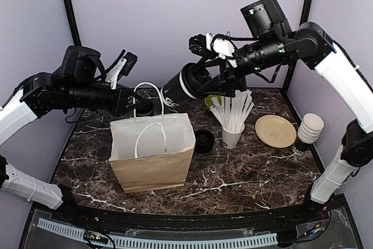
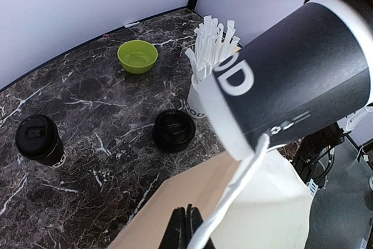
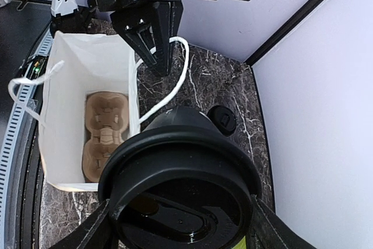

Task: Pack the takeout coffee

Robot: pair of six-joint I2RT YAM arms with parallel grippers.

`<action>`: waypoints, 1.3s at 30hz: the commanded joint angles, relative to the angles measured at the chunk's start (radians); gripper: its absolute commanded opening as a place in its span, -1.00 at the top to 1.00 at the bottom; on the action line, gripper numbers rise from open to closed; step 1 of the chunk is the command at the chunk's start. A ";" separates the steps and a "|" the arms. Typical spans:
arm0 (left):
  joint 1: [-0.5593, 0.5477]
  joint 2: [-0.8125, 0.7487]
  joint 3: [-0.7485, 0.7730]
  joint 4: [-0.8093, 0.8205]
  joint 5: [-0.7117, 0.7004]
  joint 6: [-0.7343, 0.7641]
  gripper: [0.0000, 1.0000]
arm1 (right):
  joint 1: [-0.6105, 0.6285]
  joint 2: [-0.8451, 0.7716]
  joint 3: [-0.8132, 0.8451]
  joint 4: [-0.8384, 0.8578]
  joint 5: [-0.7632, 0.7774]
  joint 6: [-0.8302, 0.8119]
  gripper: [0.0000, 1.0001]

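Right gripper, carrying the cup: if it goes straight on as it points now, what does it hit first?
Most likely the raised handle of the bag, pinched by the left gripper just beyond. The cup would touch it first. Depth is hard to judge.

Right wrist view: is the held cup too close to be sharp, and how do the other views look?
Right wrist: takeout coffee lid fills the foreground, soft, with slight glare; paper bag behind is sharp. Left wrist: it looms large, slightly soft. Top external: even light, sharp.
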 commanded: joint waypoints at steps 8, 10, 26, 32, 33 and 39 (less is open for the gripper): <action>0.003 -0.057 -0.063 0.094 -0.093 -0.090 1.00 | 0.007 -0.060 0.032 0.025 -0.059 0.015 -0.10; 0.004 -0.063 -0.070 0.116 -0.091 -0.083 1.00 | 0.018 -0.046 0.033 0.029 -0.044 0.009 -0.10; 0.003 -0.138 -0.149 0.221 -0.137 -0.105 1.00 | 0.125 0.024 -0.022 0.026 0.010 -0.005 -0.10; 0.002 -0.155 -0.188 0.237 -0.115 -0.131 1.00 | 0.141 0.033 -0.028 0.027 0.035 -0.009 -0.09; 0.002 -0.161 -0.193 0.240 -0.114 -0.132 1.00 | 0.141 0.027 -0.022 0.028 0.038 -0.012 -0.10; 0.002 -0.157 -0.209 0.253 -0.095 -0.135 1.00 | 0.142 0.019 -0.016 0.036 0.066 -0.026 -0.10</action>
